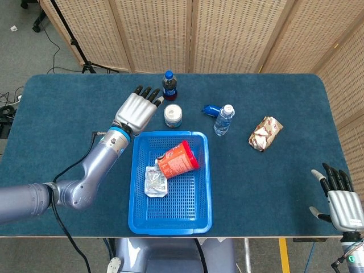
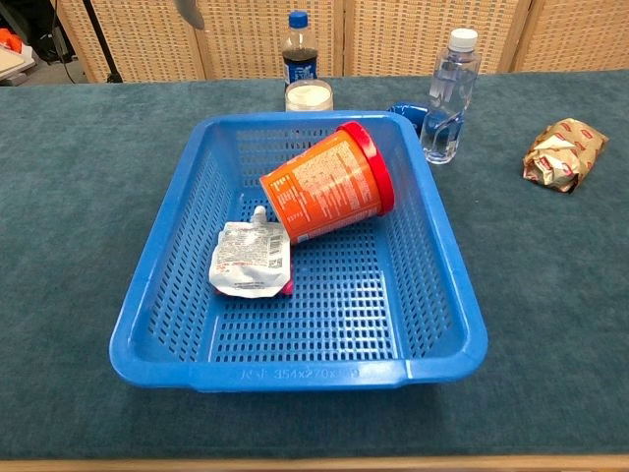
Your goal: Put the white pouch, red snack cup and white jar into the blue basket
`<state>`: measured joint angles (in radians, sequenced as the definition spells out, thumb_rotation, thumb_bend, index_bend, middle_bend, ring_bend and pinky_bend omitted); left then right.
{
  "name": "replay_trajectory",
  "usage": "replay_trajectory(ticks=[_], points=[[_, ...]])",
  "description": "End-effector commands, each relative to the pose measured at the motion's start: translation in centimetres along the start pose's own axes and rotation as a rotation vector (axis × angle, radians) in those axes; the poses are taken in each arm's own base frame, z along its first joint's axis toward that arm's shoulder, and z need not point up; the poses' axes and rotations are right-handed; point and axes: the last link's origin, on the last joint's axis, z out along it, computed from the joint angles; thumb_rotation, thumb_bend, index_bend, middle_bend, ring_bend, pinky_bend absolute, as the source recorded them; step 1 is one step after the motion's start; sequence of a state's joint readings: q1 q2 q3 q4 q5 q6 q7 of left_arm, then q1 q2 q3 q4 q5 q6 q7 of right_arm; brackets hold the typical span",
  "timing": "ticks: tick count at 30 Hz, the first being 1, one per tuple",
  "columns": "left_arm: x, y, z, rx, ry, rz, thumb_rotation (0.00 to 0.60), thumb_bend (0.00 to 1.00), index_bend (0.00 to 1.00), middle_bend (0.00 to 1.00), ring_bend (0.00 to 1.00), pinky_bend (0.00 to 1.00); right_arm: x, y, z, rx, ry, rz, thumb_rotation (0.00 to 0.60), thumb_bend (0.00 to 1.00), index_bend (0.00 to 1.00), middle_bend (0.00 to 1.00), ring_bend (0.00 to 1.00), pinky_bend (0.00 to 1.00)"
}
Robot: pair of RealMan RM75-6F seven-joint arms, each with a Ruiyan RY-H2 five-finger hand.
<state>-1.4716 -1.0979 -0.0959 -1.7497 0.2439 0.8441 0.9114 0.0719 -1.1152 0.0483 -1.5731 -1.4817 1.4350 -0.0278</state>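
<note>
The red snack cup (image 1: 177,160) (image 2: 327,196) lies on its side inside the blue basket (image 1: 200,187) (image 2: 437,265), lid toward the right. Beside it on the basket floor lies the white pouch (image 1: 154,182) (image 2: 252,259). The white jar (image 1: 173,115) (image 2: 309,95) stands on the table just behind the basket's far rim. My left hand (image 1: 136,110) hovers open left of the jar, fingers spread and holding nothing; in the chest view only a sliver of it (image 2: 190,12) shows at the top edge. My right hand (image 1: 339,196) stays open at the table's near right corner.
A dark cola bottle (image 1: 169,85) (image 2: 300,50) stands behind the jar. To the right are a clear water bottle (image 1: 224,119) (image 2: 447,95), a small blue object (image 1: 211,109) and a crumpled snack packet (image 1: 265,132) (image 2: 563,152).
</note>
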Motion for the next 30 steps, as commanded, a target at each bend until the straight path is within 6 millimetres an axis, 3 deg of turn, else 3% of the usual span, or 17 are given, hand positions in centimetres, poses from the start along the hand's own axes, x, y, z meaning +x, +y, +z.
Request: replay_trajectory(ticks=[1, 16, 30], points=[[0.1, 0.4, 1.9, 0.03, -0.036, 0.003, 0.6, 0.18, 0.09, 0.0, 0.0, 0.1, 0.0, 0.0, 0.0, -0.001, -0.004, 0.006, 0.6, 0.16, 0.14, 0.0, 0.0, 0.0], [-1.8, 2.4, 7.4, 0.109, -0.153, 0.021, 0.6, 0.19, 0.11, 0.0, 0.0, 0.1, 0.0, 0.2, 0.2, -0.009, -0.027, 0.036, 0.6, 0.16, 0.14, 0.0, 0.0, 0.0], [-3.2, 3.7, 10.8, 0.117, -0.174, 0.037, 0.6, 0.2, 0.11, 0.0, 0.0, 0.1, -0.1, 0.4, 0.4, -0.017, -0.044, 0.063, 0.6, 0.16, 0.14, 0.0, 0.0, 0.0]])
